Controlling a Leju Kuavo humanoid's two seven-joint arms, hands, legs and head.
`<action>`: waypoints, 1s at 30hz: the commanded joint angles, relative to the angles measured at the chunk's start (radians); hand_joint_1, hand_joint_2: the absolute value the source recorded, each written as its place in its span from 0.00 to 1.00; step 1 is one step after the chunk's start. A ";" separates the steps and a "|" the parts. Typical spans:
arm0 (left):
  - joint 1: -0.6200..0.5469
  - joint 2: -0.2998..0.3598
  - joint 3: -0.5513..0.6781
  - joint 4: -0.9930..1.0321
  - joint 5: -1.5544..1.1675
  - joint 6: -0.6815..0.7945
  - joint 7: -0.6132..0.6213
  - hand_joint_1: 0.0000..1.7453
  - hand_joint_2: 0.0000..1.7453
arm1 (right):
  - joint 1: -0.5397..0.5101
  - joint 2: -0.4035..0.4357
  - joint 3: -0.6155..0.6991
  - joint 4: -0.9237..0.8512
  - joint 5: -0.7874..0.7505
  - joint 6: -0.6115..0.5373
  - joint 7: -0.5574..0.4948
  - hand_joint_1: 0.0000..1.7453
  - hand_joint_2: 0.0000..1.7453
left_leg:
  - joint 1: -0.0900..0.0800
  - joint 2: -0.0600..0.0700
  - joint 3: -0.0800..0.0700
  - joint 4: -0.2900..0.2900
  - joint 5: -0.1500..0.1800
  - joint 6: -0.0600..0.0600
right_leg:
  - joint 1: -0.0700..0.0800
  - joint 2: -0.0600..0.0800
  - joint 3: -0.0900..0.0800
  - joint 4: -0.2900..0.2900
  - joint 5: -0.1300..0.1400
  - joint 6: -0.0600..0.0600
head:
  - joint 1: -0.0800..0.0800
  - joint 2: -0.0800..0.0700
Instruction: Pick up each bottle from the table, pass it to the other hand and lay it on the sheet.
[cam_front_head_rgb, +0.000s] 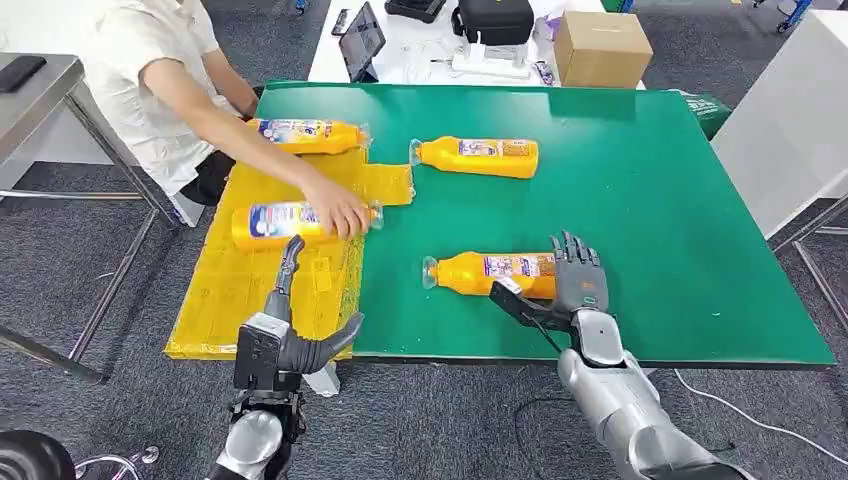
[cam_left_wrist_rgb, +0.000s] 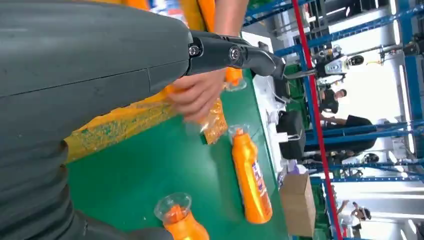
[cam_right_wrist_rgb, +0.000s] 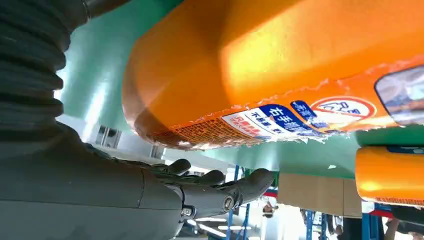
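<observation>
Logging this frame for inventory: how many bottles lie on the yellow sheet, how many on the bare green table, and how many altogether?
Bottles on the sheet: 2 (far one, near one under a person's hand)
Bottles on the bare table: 2 (far one, near one by the right hand)
Total: 4

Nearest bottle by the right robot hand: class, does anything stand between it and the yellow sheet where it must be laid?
Yes. A person's hand rests on a bottle on the sheet, over the right edge of the yellow sheet. The left robot hand hovers there too. The nearest bottle lies by the right robot hand.
</observation>
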 joint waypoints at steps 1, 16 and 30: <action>-0.043 0.006 -0.012 0.067 0.024 -0.039 0.023 0.00 1.00 | -0.053 -0.023 0.055 0.114 -0.018 0.120 -0.041 1.00 1.00 | 0.000 -0.001 0.003 -0.001 0.000 0.001 | 0.001 -0.002 0.003 -0.001 -0.001 -0.003 | 0.000 0.000; -0.064 0.015 -0.035 0.096 0.054 -0.067 0.003 0.00 1.00 | -0.008 -0.025 -0.035 0.121 -0.276 0.223 -0.329 1.00 1.00 | 0.001 -0.001 0.005 -0.001 0.000 0.001 | 0.002 -0.003 0.005 -0.002 -0.001 -0.002 | 0.000 0.000; -0.032 -0.033 0.006 0.121 0.401 -0.199 0.055 0.00 1.00 | 0.061 0.084 -0.111 -0.071 -0.614 0.231 -0.526 1.00 1.00 | 0.001 0.004 0.008 -0.002 -0.001 0.001 | 0.001 0.002 0.006 -0.002 0.000 -0.003 | 0.000 0.000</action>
